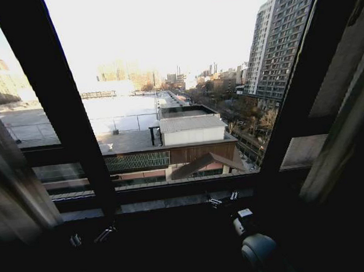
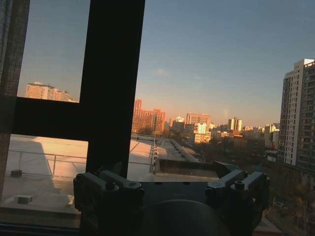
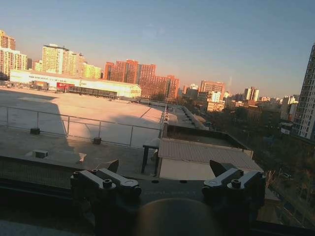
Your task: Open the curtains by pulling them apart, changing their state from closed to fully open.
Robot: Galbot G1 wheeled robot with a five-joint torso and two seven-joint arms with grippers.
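The curtains stood drawn apart in the head view, the left panel [image 1: 9,181] bunched at the far left edge and the right panel [image 1: 343,139] gathered at the far right, with the dark window frame [image 1: 67,113] and the rooftops [image 1: 188,129] bare between them. Neither panel was touched by a gripper. Low in that view the left gripper [image 1: 89,236] sat near the sill on the left, and the right gripper [image 1: 222,199] near the sill right of centre, both small and dim there. The wrist views gave what the head view could not: the left gripper [image 2: 170,179] had its fingers [image 2: 110,184] spread wide with nothing between them, facing a frame upright [image 2: 113,78], and the right gripper [image 3: 167,177] likewise was released, fingers [image 3: 106,183] parted, facing open glass and the city beyond.
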